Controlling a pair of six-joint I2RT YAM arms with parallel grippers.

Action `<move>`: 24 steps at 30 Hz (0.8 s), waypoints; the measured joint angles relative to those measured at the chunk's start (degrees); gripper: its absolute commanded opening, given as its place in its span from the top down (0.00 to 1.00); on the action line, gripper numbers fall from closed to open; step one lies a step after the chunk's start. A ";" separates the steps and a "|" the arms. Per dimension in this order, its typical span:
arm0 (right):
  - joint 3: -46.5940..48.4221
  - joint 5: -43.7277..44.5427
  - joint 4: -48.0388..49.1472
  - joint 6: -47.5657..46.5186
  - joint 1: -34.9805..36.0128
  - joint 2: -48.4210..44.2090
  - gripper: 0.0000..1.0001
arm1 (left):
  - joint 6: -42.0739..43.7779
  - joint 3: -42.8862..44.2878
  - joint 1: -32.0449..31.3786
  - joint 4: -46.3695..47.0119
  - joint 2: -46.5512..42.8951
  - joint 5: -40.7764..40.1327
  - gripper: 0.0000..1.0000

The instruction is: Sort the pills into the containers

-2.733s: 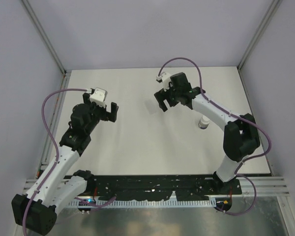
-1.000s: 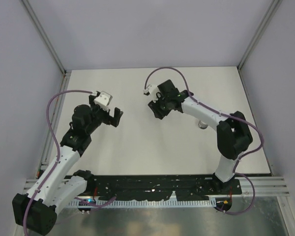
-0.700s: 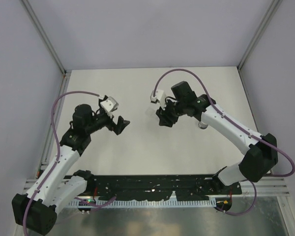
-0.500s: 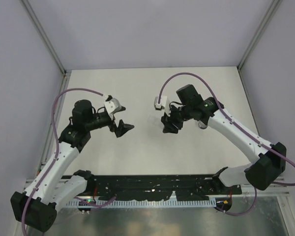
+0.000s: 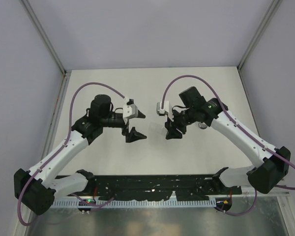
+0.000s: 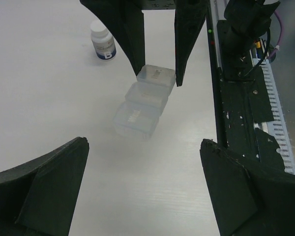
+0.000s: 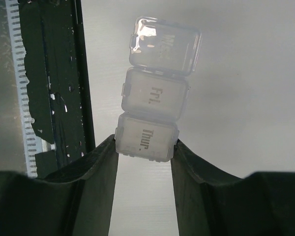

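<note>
Gaping wide and empty, the jaws of the left gripper (image 5: 142,126) are seen at 9 o'clock of one clear pill strip (image 7: 155,88) of three compartments. Its "Thur." end is clamped by the closed jaws of the right gripper (image 5: 168,129). One white-capped bottle (image 6: 103,42) is stood on the bench (image 5: 113,88) at that gripper's 3 o'clock.

A white table (image 5: 187,157) sits inside pale grey walls (image 5: 147,34) with metal corner posts (image 5: 44,37). Along its near edge runs a black perforated rail (image 5: 152,184), then a white slotted strip (image 5: 137,201).
</note>
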 measured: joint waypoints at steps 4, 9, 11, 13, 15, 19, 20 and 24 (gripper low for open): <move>0.00 -0.52 -0.63 -0.48 0.13 -0.02 0.88 | 1.14 1.66 -1.46 0.00 2.32 0.76 0.06; 0.00 -0.72 -1.11 -0.63 0.37 -0.07 0.89 | 1.55 4.13 -2.95 0.04 5.92 1.84 0.11; 0.00 -0.79 -1.20 -0.63 0.37 -0.07 0.89 | 1.73 4.74 -3.41 0.02 7.34 2.21 0.14; 0.00 -0.79 -1.20 -0.63 0.37 -0.13 0.89 | 1.81 5.16 -3.72 0.02 8.61 2.49 0.15; 0.00 -0.79 -1.20 -0.63 0.37 -0.28 0.89 | 1.92 5.25 -3.85 0.00 9.44 2.80 0.17; 0.00 -0.79 -1.25 -0.63 0.37 -0.92 0.90 | 2.32 5.25 -4.20 0.00 10.05 3.08 0.23; 0.02 -0.79 -1.22 -0.61 0.37 -0.94 0.90 | 2.36 5.25 -4.37 0.00 10.10 3.13 0.23; 0.02 -0.79 -1.22 -0.63 0.37 -0.92 0.90 | 2.54 5.27 -4.74 0.00 10.36 3.43 0.30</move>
